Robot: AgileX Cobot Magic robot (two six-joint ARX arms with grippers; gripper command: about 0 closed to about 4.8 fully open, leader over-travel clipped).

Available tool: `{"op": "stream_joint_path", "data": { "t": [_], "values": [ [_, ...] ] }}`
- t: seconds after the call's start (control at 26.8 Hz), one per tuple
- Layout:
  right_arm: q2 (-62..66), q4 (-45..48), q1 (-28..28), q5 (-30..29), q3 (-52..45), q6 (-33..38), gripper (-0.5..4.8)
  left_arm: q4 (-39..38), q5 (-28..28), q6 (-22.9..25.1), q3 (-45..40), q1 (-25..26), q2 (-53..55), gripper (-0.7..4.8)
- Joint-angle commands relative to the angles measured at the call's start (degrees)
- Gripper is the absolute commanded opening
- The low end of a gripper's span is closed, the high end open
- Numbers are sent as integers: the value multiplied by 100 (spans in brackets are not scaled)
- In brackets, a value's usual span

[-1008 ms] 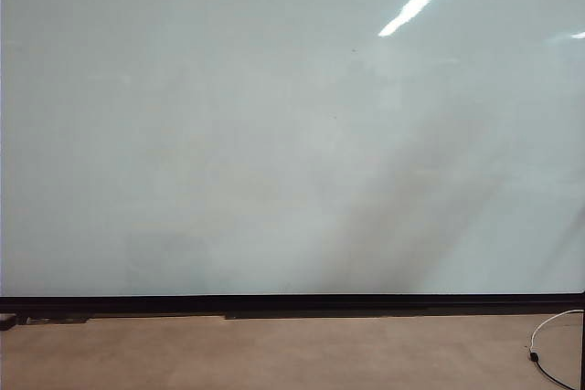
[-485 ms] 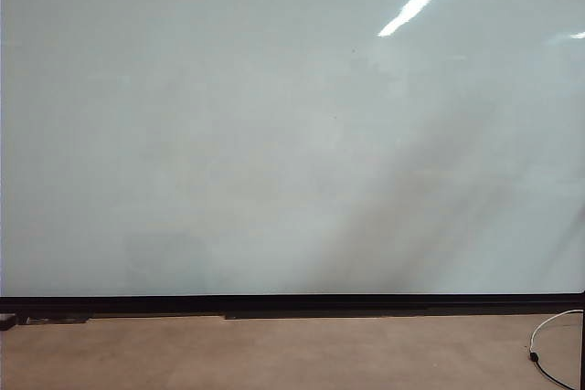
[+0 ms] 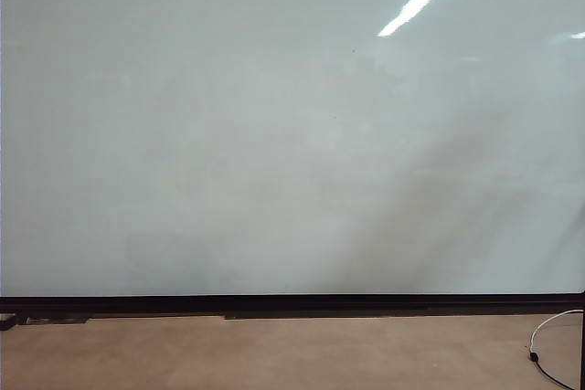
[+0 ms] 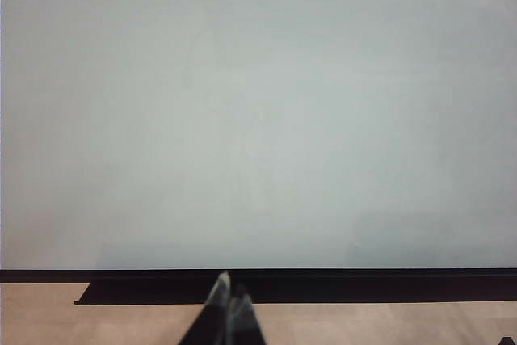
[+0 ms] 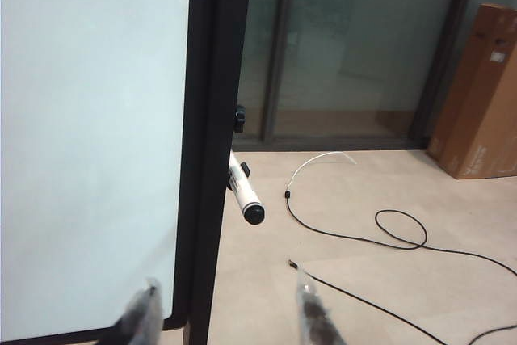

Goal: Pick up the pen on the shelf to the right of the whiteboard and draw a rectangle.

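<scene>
Poking out past the black right-hand frame of the whiteboard (image 5: 89, 135), the pen (image 5: 245, 192) sits a little below centre in the right wrist view, its black cap end aimed toward the camera and its white barrel partly hidden behind the frame. The right gripper (image 5: 226, 321) shows at the bottom of that view, its two fingertips spread apart with nothing between them, well short of the pen. The left gripper (image 4: 229, 313) sits at the bottom centre of its own view, fingertips pressed together and holding nothing, facing the bare board. No rectangle is drawn yet.

I judge the pen light, rigid and smooth, so apt to slip or roll. The exposed white barrel just behind the cap looks like the best hold, pinched across its width. A black cable (image 5: 388, 236) lies on the floor beyond.
</scene>
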Motion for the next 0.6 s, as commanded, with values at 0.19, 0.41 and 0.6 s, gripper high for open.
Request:
{"op": "stream_joint_path", "data": {
  "t": [0.19, 0.41, 0.6],
  "values": [
    [398, 612, -461, -699, 31, 92, 215, 37, 2, 24, 17, 0, 2, -5],
    [730, 1137, -581, -846, 35, 92, 251, 37, 2, 24, 17, 0, 2, -4],
    [1119, 1580, -590, -922, 35, 92, 276, 37, 0, 24, 17, 0, 2, -4]
  ]
}}
